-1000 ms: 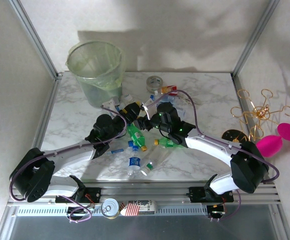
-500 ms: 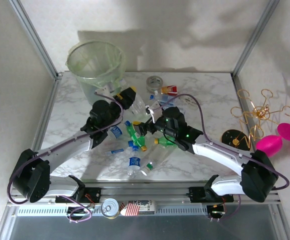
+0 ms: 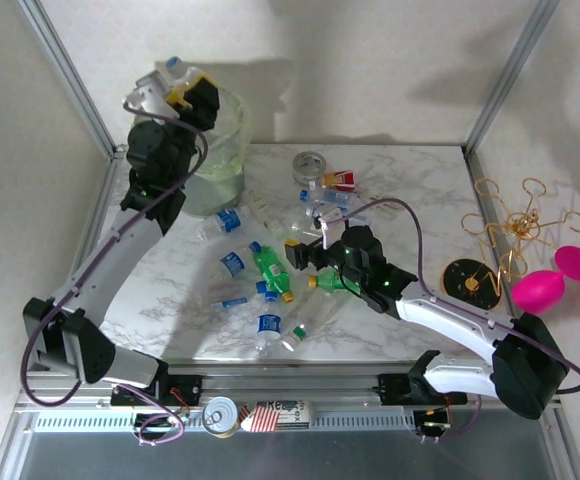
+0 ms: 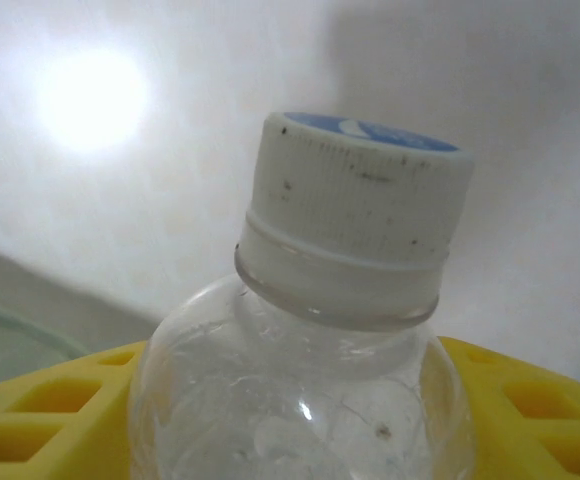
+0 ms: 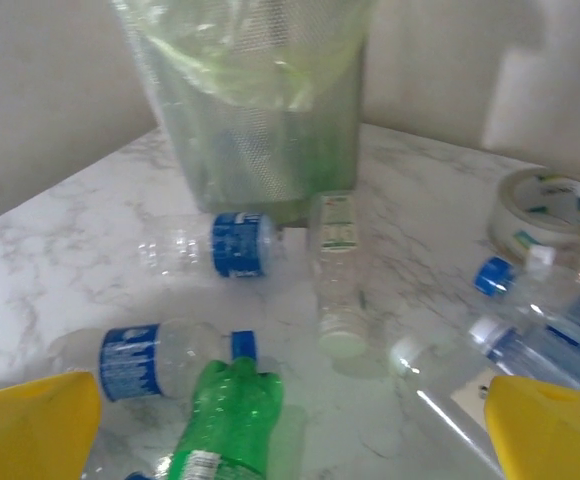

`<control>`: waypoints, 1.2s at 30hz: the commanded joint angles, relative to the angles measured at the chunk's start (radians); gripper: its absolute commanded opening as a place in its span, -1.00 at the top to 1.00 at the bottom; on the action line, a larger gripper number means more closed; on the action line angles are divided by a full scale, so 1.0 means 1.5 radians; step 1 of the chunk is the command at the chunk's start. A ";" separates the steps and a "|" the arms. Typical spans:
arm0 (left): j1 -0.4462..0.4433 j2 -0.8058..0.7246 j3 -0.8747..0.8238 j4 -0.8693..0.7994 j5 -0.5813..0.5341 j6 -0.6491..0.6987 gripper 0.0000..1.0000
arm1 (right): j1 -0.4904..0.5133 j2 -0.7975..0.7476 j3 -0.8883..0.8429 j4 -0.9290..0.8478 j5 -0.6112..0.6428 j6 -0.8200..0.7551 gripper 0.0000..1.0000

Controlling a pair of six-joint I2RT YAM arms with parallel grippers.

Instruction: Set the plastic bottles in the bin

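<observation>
One clear bottle (image 4: 305, 400) with a white cap (image 4: 355, 225) is pinched between the yellow fingers (image 4: 40, 420) of the left gripper (image 3: 177, 85), raised over the left side of the bin (image 3: 222, 150). The remaining bottles (image 3: 270, 268) lie scattered on the table (image 3: 420, 200) in front and to the right of the bin. The right gripper (image 3: 305, 252) hangs low over that scatter, its fingers (image 5: 30, 420) spread wide with nothing between them. A tape roll (image 3: 310, 163) lies to the right of the bin.

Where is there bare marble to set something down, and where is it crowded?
Bare: the far-right corner of the table, between the tape roll and its right edge; the near-left strip beside the left arm. Crowded: the centre, plastic bottles scattered from the bin to the right gripper.
</observation>
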 commanded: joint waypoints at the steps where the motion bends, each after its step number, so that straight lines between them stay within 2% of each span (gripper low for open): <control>1: 0.034 0.065 0.069 -0.064 -0.027 0.057 0.25 | -0.013 -0.010 -0.007 -0.006 0.067 0.051 -0.98; 10: 0.088 0.206 0.175 -0.122 -0.092 0.071 0.25 | -0.020 -0.025 -0.019 -0.019 0.118 0.076 -0.98; 18: 0.103 0.302 0.239 -0.195 -0.102 0.076 0.20 | -0.021 -0.024 -0.016 -0.030 0.124 0.089 -0.98; 21: 0.103 0.312 0.243 -0.212 -0.094 0.068 -0.03 | -0.022 -0.018 -0.010 -0.038 0.129 0.097 -0.98; 24: 0.103 0.311 0.243 -0.219 -0.083 0.063 -0.57 | -0.022 -0.014 -0.008 -0.040 0.135 0.102 -0.98; 28: 0.103 0.296 0.244 -0.220 -0.070 0.058 -0.95 | -0.026 0.003 0.008 -0.056 0.147 0.108 -0.98; 36: 0.080 0.220 0.218 -0.221 -0.058 0.084 -0.99 | -0.033 0.021 0.020 -0.081 0.183 0.144 -0.97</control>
